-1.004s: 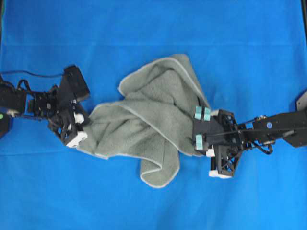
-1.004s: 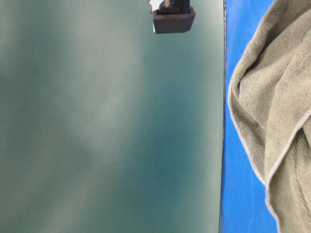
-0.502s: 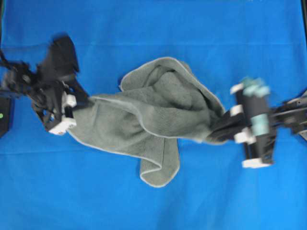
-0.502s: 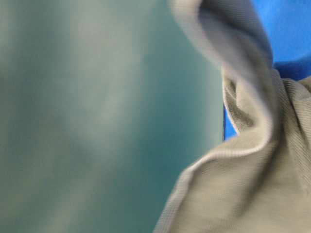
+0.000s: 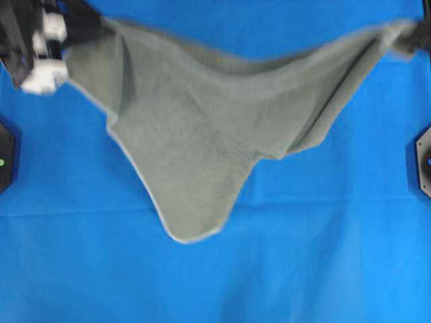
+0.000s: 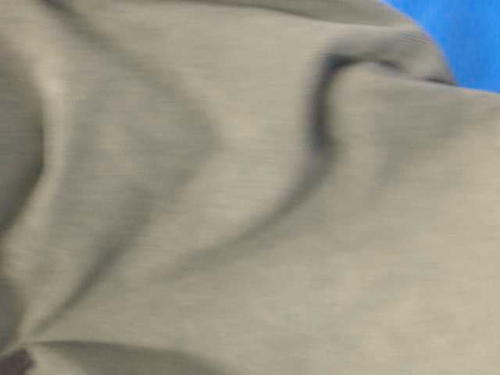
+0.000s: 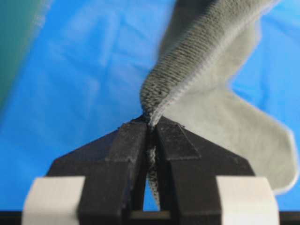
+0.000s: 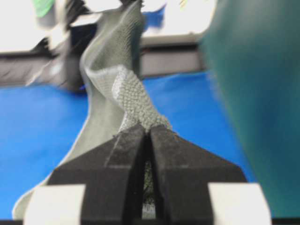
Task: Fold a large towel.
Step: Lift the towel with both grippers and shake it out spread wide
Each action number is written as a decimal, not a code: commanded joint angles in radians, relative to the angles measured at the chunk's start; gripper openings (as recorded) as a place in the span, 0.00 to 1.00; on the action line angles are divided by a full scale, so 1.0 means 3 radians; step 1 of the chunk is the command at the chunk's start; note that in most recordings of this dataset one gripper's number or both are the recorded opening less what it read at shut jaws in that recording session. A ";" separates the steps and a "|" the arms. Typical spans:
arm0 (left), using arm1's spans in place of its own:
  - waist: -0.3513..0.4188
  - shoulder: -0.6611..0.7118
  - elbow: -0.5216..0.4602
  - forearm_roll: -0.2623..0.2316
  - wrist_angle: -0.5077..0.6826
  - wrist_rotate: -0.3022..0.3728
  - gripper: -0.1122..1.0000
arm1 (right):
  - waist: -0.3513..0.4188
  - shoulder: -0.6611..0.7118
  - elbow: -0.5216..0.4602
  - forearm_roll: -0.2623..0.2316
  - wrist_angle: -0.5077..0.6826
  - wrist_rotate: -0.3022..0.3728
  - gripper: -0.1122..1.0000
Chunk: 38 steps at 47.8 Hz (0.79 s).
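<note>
Towel [image 5: 202, 141] of fuzzy grey-green microfibre, stretched crosswise above blue cloth [image 5: 303, 256], rounded flap sagging toward camera, left gripper [image 7: 152, 126] and right gripper [image 8: 146, 133] each pinching a corner.

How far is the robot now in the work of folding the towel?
Done: each gripper has pinched a corner of the towel. The left gripper and the right gripper are shut on it. In hand: the towel hangs stretched between them above the blue cloth, its lower part drooping to a point. Left: no fold shows yet; spreading it flat and every fold remain.
</note>
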 commanded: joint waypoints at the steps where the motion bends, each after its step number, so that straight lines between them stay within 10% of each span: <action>1: 0.0128 0.0061 -0.0353 0.0010 0.0205 0.0066 0.11 | -0.0107 0.0010 -0.0302 -0.0107 0.0123 -0.0010 0.12; 15: 0.0102 0.0297 -0.1176 -0.0015 0.0905 0.0041 0.11 | -0.0097 0.0174 -0.0798 -0.0077 0.0537 0.0041 0.12; 26: -0.0726 0.0276 -0.1462 -0.0041 0.1416 -0.0256 0.11 | 0.0460 0.0240 -0.0823 0.0690 0.0450 0.0015 0.12; 38: -0.1493 0.0332 -0.1733 -0.0051 0.1739 -0.0706 0.11 | 0.1294 0.0419 -0.0844 0.0736 -0.0215 0.0015 0.12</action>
